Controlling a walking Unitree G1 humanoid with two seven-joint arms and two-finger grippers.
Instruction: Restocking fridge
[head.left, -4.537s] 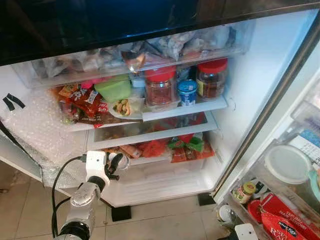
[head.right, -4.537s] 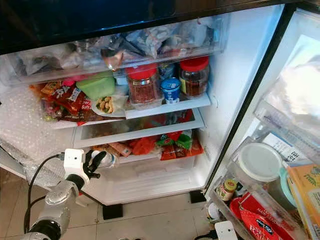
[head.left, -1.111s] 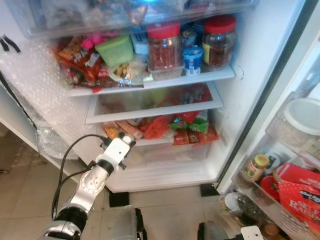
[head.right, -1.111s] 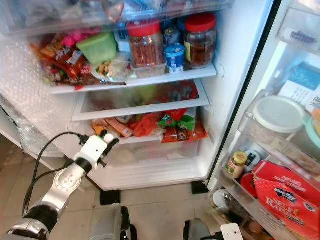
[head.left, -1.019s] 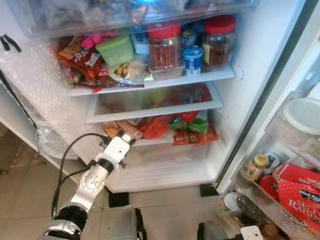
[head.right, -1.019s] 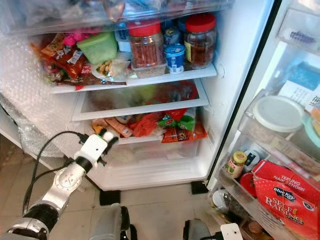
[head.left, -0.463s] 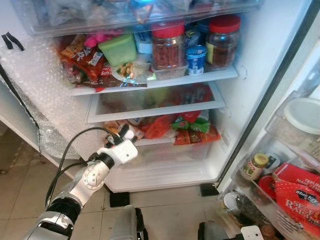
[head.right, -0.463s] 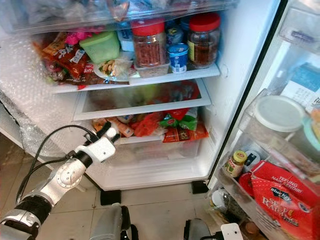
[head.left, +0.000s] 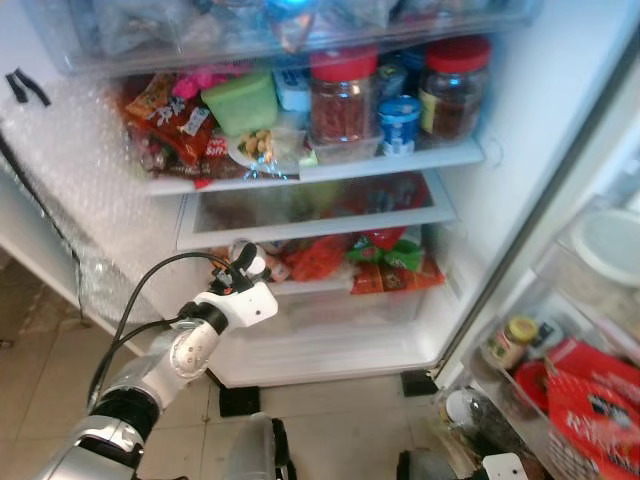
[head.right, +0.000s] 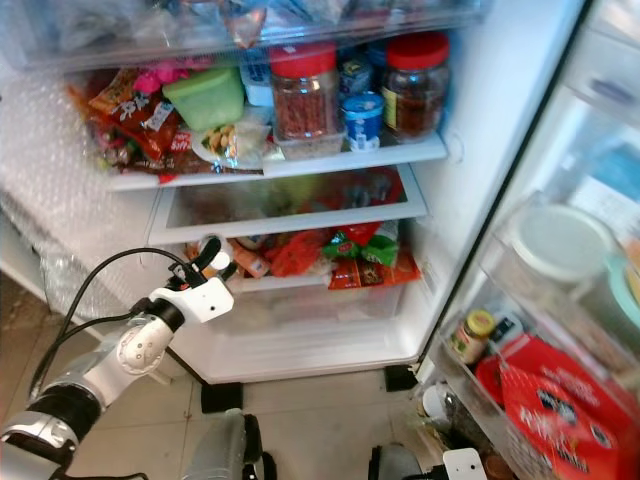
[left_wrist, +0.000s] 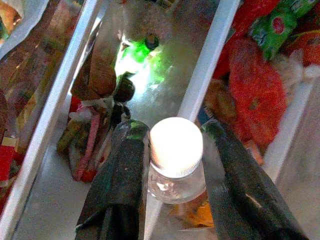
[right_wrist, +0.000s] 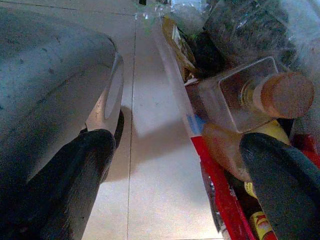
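Observation:
My left gripper (head.left: 245, 266) is shut on a small clear bottle with a white cap (left_wrist: 176, 150). It holds the bottle at the front left of the open fridge's lower shelf (head.left: 300, 288), just above the clear bottom drawer (head.left: 330, 322). In the left wrist view both black fingers (left_wrist: 120, 175) press the bottle's sides, and red and green snack packs (left_wrist: 255, 95) lie beyond. My right gripper (right_wrist: 180, 150) hangs open low beside the door bins.
The upper shelf (head.left: 400, 162) carries two red-lidded jars (head.left: 342, 95), a blue cup (head.left: 398, 120), a green tub (head.left: 240, 100) and snack packs. Bubble wrap (head.left: 90, 190) lines the left wall. Crowded door bins (head.left: 560, 370) stand to the right. Below is tiled floor (head.left: 330, 420).
My left gripper has moved a little with the bottle, to the lower shelf's edge. The camera has shifted slightly.

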